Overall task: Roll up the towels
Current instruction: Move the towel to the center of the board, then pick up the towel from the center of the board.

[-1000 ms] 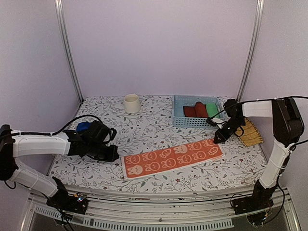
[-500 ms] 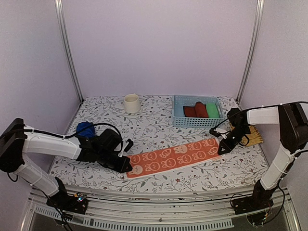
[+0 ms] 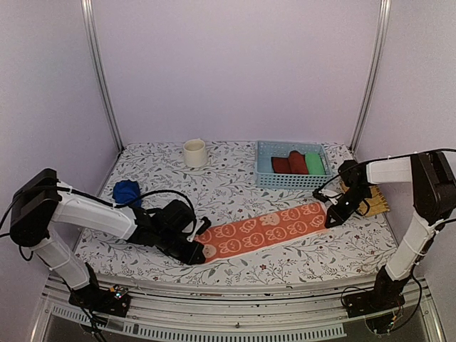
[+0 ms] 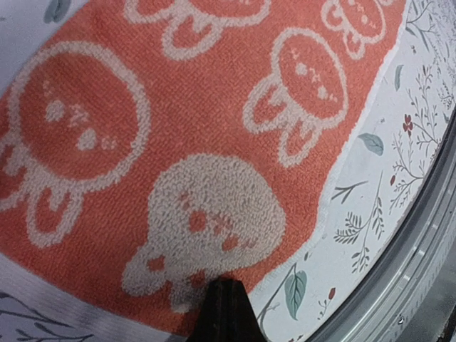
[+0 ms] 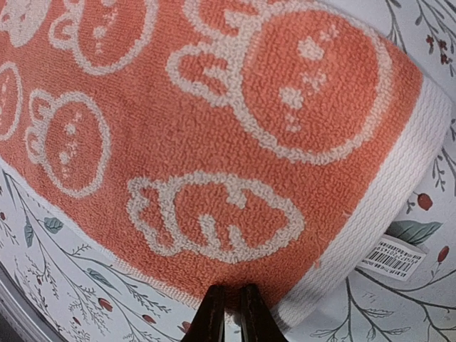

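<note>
White flowered table [image 3: 228, 187] carries the orange towel [image 3: 267, 229] flat near its front edge, long axis running near-left to far-right between the arms, the left gripper [image 3: 198, 254] clenched with its tip on the left end, the right gripper [image 3: 332, 219] slightly open at the right hem.

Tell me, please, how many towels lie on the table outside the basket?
2: the orange towel lies flat near the front edge; the blue towel sits bundled at the left. None seems hidden.

floral table [image 3: 235, 187] | on it: orange towel [image 3: 263, 229], blue towel [image 3: 126, 191], cup [image 3: 194, 152], basket [image 3: 265, 172], straw mat [image 3: 375, 201]
</note>
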